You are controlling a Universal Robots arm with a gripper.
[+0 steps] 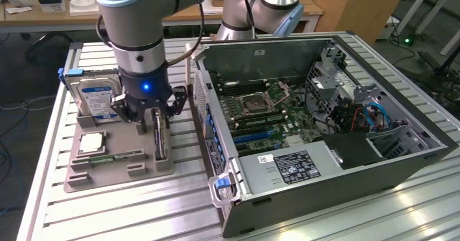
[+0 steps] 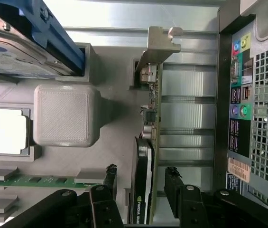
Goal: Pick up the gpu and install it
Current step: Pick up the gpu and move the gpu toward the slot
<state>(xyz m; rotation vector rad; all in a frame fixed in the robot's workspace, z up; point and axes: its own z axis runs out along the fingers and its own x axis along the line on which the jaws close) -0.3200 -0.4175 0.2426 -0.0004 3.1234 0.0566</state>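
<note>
While claw (image 2: 141,172) hung spread, graphics card (image 2: 152,118) stood on edge between fingers (image 2: 109,180), long axis crossing closing direction.

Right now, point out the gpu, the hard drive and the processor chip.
gpu (image 2: 142,190): wrist view, on its black fan shroud.
hard drive (image 1: 97,98): exterior view, on its blue-white label.
processor chip (image 1: 92,143): exterior view, on its pale top.

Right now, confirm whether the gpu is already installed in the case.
No, the gpu stands on edge in the grey tray, outside the case.
</note>
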